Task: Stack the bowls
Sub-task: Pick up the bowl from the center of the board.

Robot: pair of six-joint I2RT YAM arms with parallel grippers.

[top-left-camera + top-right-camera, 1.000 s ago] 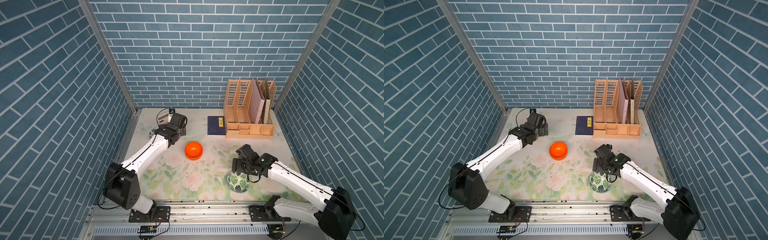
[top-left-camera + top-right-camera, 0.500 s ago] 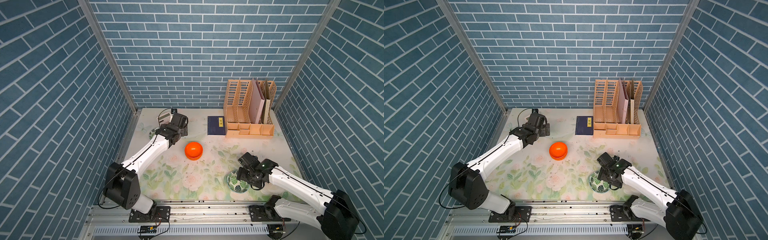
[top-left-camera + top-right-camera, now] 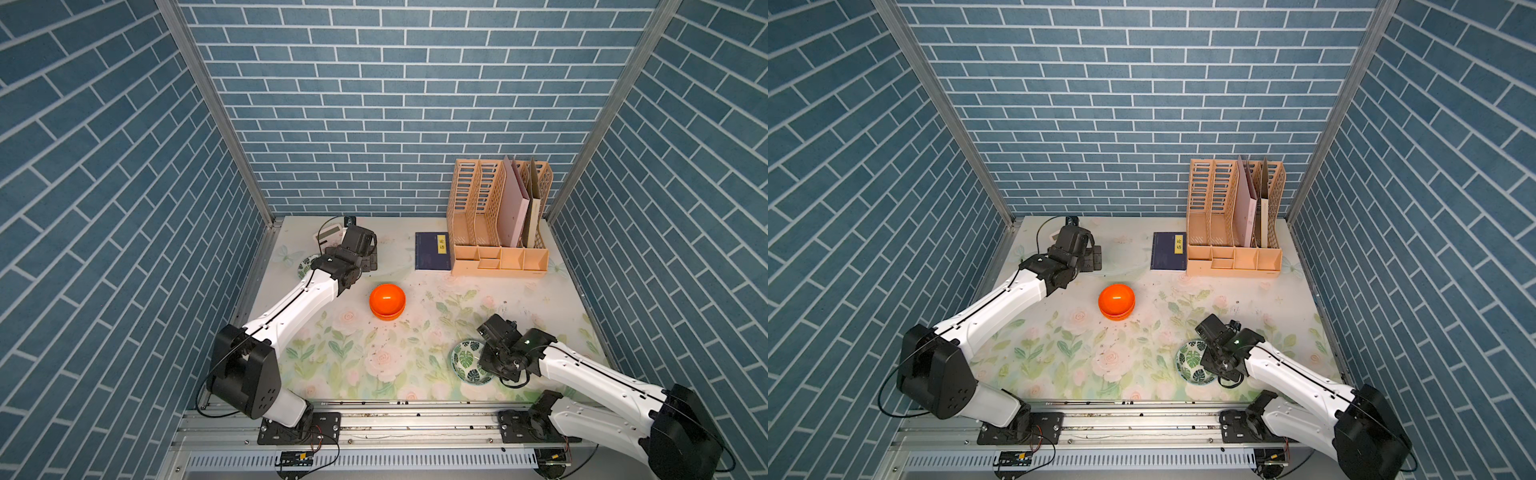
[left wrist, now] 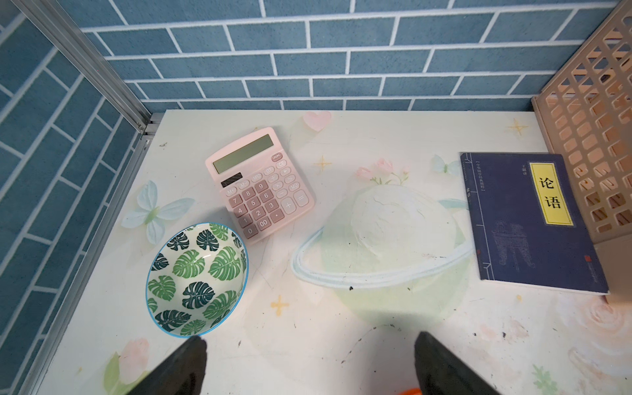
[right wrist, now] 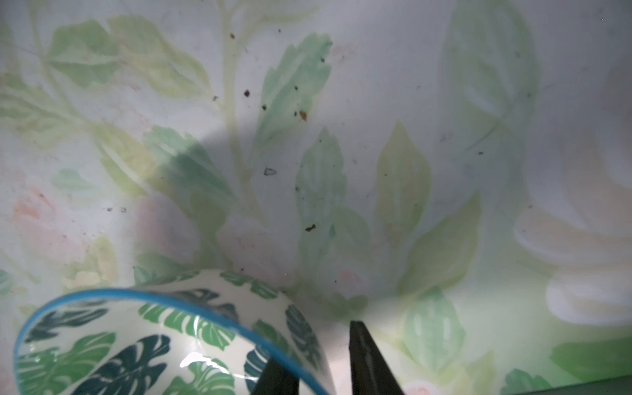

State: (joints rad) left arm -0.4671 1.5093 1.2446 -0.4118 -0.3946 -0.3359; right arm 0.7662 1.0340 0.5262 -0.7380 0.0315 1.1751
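Down at the near right of the table (image 3: 540, 299), the right pincer (image 5: 311, 342) has its jaws drawn close across the wall of the near leaf bowl (image 3: 467, 362). One finger (image 5: 277, 376) is inside the bowl and the other is outside, so the blue rim is pinched between them. In both top views this bowl sits open side up on the flowered cloth, partly under the black wrist.

The left pincer (image 4: 309, 337) hangs over the far left part of the table with its jaws spread wide and nothing between them. Just to its left the far leaf bowl (image 4: 196, 278) stands upright on the table, close beside a pink calculator (image 4: 261, 184). In a top view only a slice of that bowl (image 3: 305, 264) shows past the left arm.

Near the middle of the table, well apart from both pincers, the orange bowls (image 3: 387, 301) sit one upon the other, open side up.

At the far right a dark blue book (image 3: 432, 251) lies flat just beside a peach file rack (image 3: 498, 257).
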